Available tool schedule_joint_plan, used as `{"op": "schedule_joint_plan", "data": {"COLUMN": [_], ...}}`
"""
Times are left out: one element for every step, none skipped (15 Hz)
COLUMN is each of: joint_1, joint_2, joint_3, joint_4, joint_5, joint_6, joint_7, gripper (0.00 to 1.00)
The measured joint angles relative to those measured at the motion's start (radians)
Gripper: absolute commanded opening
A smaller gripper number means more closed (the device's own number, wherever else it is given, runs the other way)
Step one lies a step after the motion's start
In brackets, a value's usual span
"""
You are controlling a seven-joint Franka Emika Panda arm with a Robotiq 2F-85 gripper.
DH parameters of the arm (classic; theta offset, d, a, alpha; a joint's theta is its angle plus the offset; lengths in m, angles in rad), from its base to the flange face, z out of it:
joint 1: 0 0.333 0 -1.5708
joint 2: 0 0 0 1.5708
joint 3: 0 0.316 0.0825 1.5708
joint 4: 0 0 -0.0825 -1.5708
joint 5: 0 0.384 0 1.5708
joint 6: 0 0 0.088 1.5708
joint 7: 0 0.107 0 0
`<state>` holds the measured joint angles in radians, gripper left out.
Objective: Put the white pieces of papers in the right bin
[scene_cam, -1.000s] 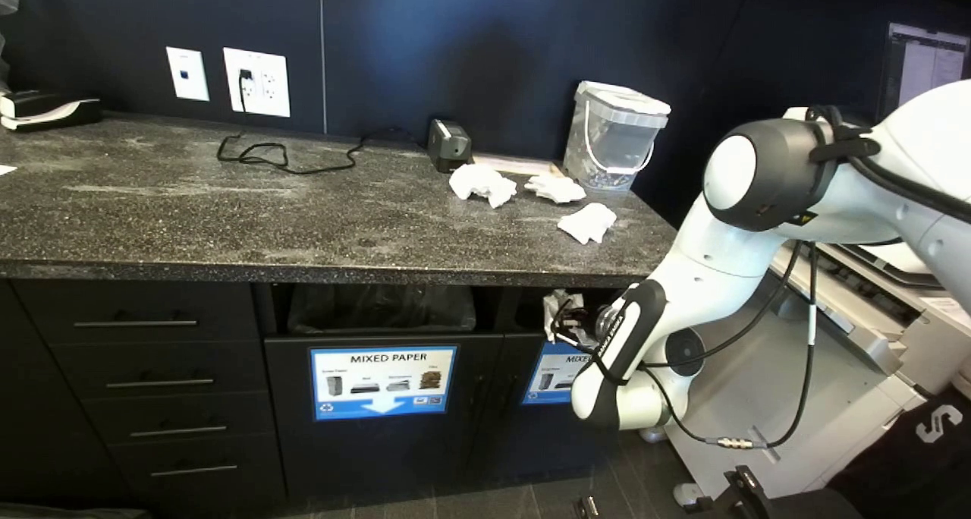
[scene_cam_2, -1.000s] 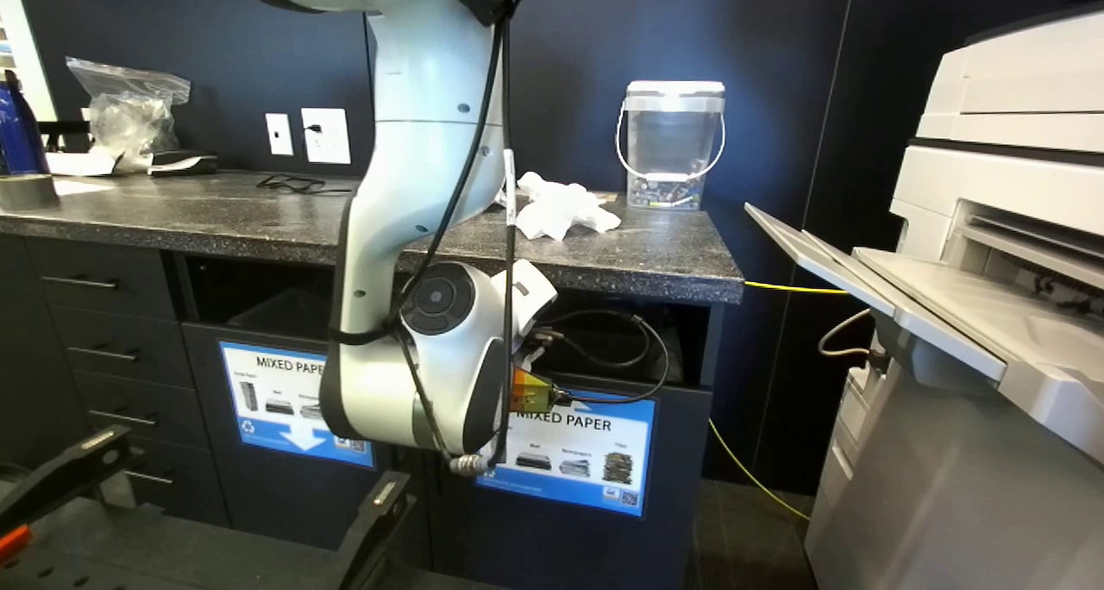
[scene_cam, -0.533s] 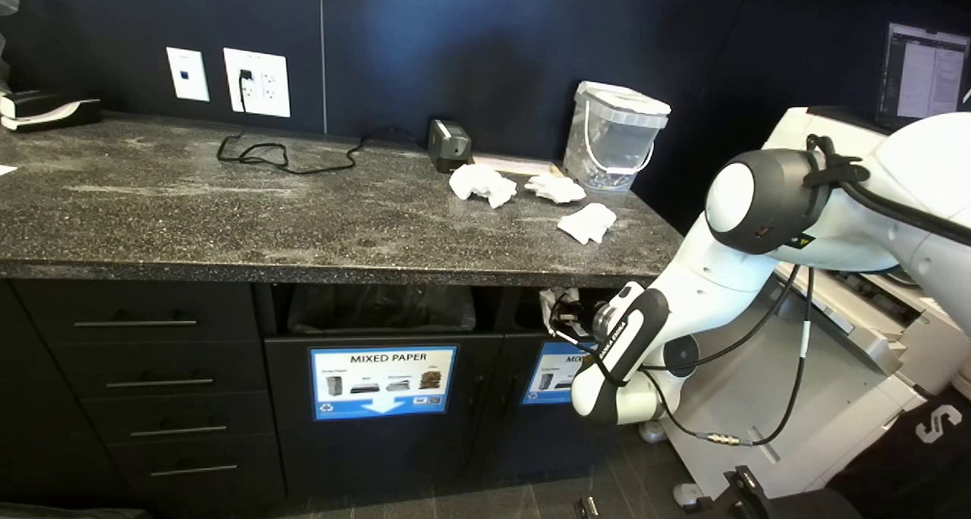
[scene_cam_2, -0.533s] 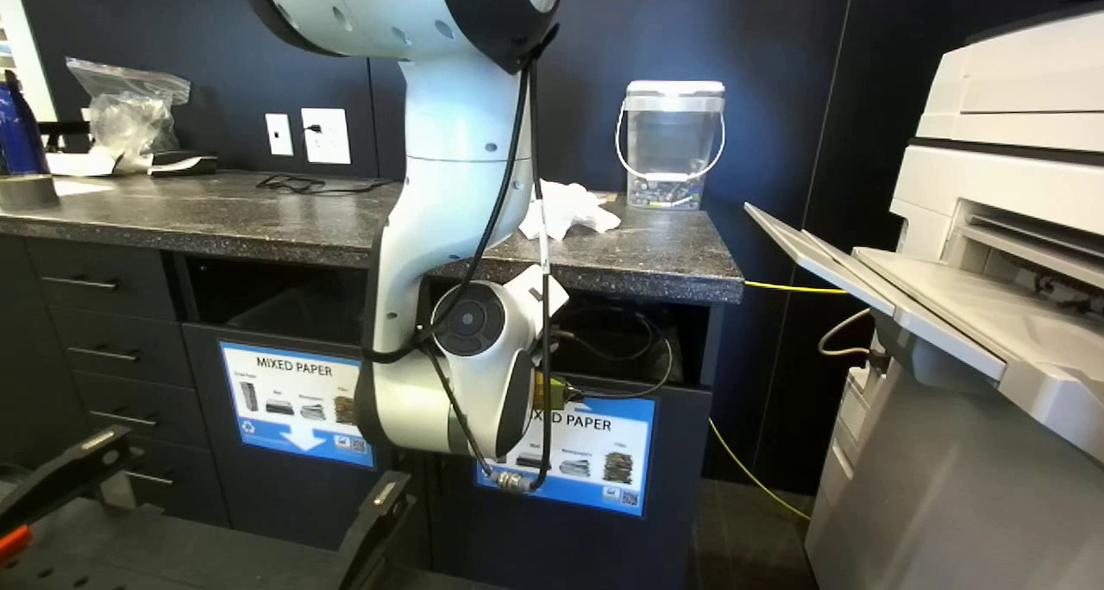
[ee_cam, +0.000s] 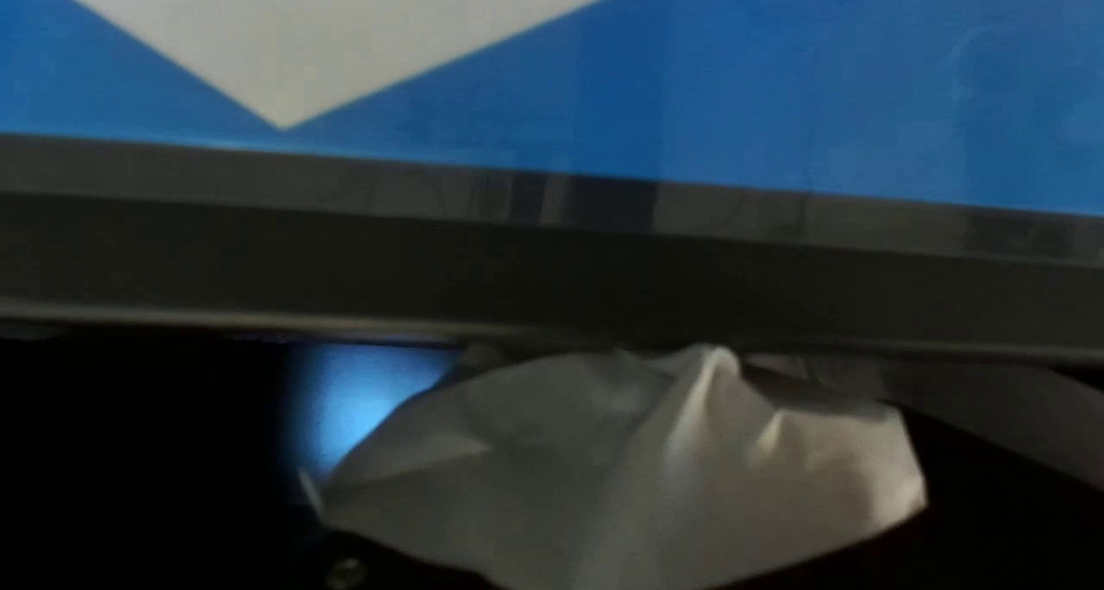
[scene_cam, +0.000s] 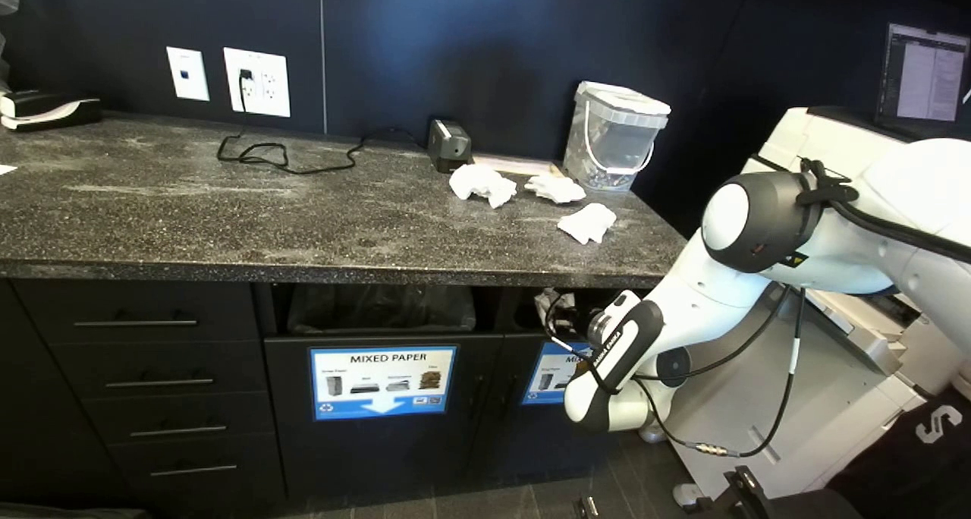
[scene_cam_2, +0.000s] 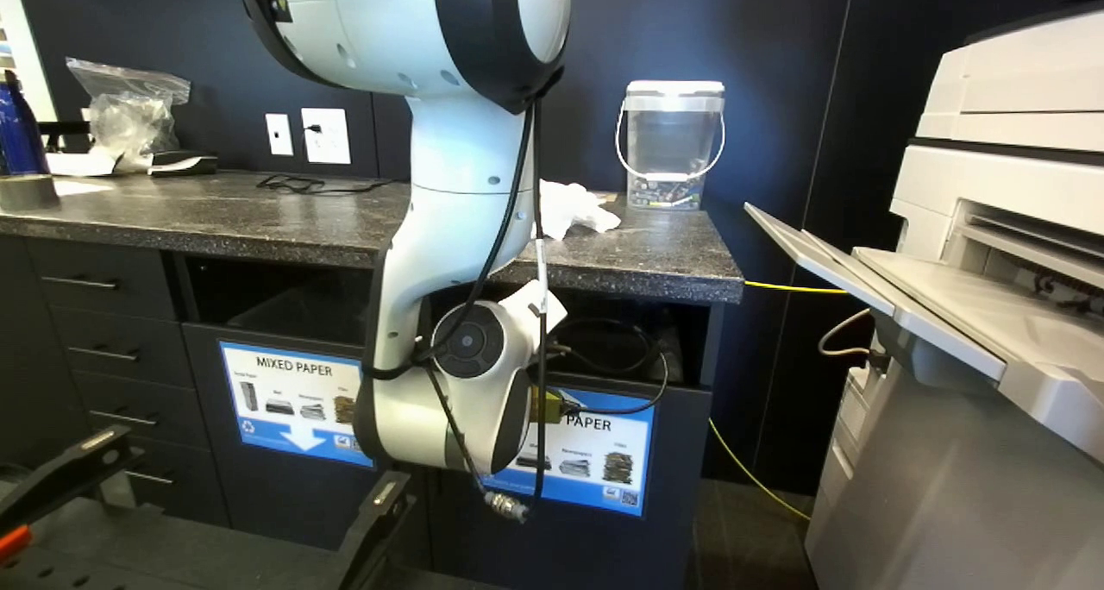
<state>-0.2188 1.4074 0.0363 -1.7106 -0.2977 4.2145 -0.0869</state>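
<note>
Our claw (scene_cam: 567, 317) grips a crumpled white paper (ee_cam: 621, 469) at the mouth of the right bin (scene_cam_2: 677, 461) while three more papers (scene_cam: 556, 188) lie on the counter (scene_cam: 341, 223), so we should reach well inside before releasing.

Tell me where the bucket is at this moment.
In both exterior views, the bucket stands at the back right corner of the counter, by the dark wall, with white papers to its left and front.
</note>
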Motion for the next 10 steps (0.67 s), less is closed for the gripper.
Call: {"op": "schedule_joint_plan", "data": {"joint_1": [0.000,0.001,0.002,0.004,0.005,0.006,0.007,0.008,0.009,0.009], "joint_2": [0.001,0.001,0.001,0.001,0.001,0.001,-0.001,-0.003,-0.008,-0.015], "joint_3": [0.000,0.000,0.000,-0.001,-0.001,-0.001,-0.001,-0.001,-0.001,0.000], "joint_4": [0.000,0.000,0.000,0.000,0.000,0.000,0.000,0.000,0.000,0.000], "joint_5": [0.000,0.000,0.000,0.001,0.003,0.003,0.004,0.004,0.004,0.005], "joint_6": [0.000,0.000,0.000,0.000,0.000,0.000,0.000,0.000,0.000,0.000], "joint_7": [0.000,-0.002,-0.007,-0.014,-0.021,-0.028,-0.035,-0.044,-0.054,-0.064], "gripper": [0.40,0.45,0.52,0.61,0.68,0.77,0.83,0.90,0.98,1.00]}}
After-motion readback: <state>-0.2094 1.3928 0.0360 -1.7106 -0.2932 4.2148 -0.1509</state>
